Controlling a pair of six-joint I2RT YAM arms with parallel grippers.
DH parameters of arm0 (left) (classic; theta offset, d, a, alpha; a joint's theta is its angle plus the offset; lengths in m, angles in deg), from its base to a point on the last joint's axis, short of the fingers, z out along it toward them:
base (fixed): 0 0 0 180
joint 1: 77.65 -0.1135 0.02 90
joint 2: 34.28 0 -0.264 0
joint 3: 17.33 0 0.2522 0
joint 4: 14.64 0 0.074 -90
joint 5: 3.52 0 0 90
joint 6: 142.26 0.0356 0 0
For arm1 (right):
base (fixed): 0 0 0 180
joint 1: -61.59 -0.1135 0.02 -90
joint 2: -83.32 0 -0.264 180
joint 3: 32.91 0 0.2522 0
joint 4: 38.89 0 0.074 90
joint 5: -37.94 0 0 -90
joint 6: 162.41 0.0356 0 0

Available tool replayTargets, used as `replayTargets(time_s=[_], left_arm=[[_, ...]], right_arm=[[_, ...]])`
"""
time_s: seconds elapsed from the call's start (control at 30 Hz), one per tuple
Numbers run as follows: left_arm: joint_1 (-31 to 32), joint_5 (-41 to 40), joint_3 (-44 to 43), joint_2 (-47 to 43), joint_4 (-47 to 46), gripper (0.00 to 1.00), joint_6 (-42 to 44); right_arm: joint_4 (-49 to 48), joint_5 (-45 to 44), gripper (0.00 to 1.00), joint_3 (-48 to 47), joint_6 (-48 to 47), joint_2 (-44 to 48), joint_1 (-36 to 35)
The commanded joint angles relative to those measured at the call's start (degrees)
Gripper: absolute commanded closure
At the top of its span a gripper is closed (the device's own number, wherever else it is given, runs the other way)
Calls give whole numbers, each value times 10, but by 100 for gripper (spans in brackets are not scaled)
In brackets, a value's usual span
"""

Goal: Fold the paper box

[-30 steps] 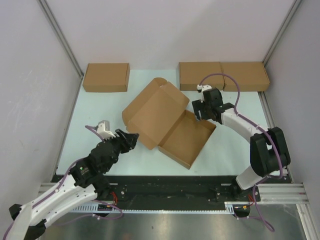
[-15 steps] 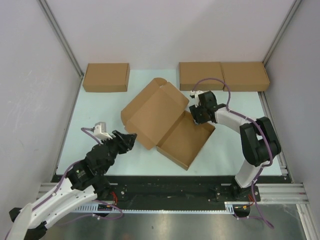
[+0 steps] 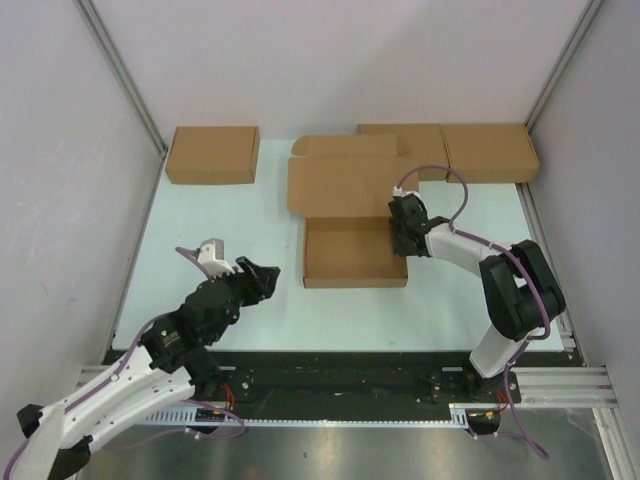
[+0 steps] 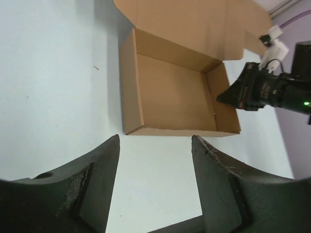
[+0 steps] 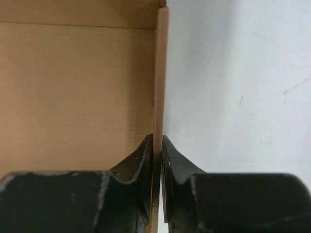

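Observation:
The paper box [image 3: 350, 255] is a shallow brown cardboard tray in the middle of the table, squared to its edges. Its lid [image 3: 340, 185] lies open and flat toward the back. My right gripper [image 3: 403, 236] is shut on the tray's right wall [image 5: 161, 73], one finger inside and one outside [image 5: 157, 141]. My left gripper [image 3: 264, 279] stands open and empty over bare table, a little left of and nearer than the tray. In the left wrist view the tray [image 4: 170, 92] lies beyond the open fingers [image 4: 155, 141], with the right gripper [image 4: 243, 92] at its right wall.
Three smaller closed cardboard boxes line the back: one at the left [image 3: 212, 154], two side by side at the right [image 3: 415, 140] [image 3: 490, 152]. The open lid overlaps the left one of the two. Grey walls stand on both sides of the table.
The box has swung from a diagonal lie to square with the table. My right gripper has closed on its right wall. My left gripper has opened a little wider.

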Motion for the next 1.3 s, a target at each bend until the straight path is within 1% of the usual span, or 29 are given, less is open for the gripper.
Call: replayTargets(time_s=[0.0,0.13,0.17,0.23,0.27,0.3,0.37,0.43,0.5,0.53,0.63,0.8,0.9,0.97,1.0,1.03,1.13,1.27], left_arm=[[2,-12,-21,64,-43,32,45],[2,-16,-38,154,-106,30,118],[2,-21,-58,202,-113,29,134],[-1,-39,-81,251,-119,29,168],[-2,-46,-104,298,-116,28,181],[-3,-52,-117,317,-107,28,189],[-18,-41,-129,359,-119,28,207],[-48,-4,-132,390,-143,29,210],[-74,16,-140,412,-159,30,210],[-77,35,-147,438,-162,30,215],[-78,52,-176,491,-167,32,237],[-77,74,-184,543,-182,35,241],[-78,85,-190,573,-184,38,235],[-78,77,-196,595,-177,43,235],[-78,73,-198,608,-173,46,236],[-78,70,-205,616,-169,54,238],[-78,50,-219,644,-145,64,237],[-78,37,-227,673,-126,68,236]], right_arm=[[-1,-60,85,4,26,22,-35],[1,-79,85,3,4,14,-44],[3,-81,87,4,2,11,-45],[4,-95,90,4,-2,2,-48],[5,-101,94,4,-4,-1,-49],[7,-109,97,4,-6,-5,-52],[8,-117,100,4,-9,-9,-55],[9,-122,100,5,-11,-10,-58],[9,-128,100,5,-13,-10,-64],[8,-130,100,5,-12,-8,-67],[11,-128,100,5,-4,-8,-70],[18,-130,100,5,4,-4,-80],[18,-129,100,5,5,-2,-88],[17,-127,100,5,7,-1,-90],[18,-127,100,5,6,-2,-90],[18,-130,100,5,8,-3,-91],[24,-129,100,5,11,-1,-91],[26,-129,100,10,19,4,-96]])
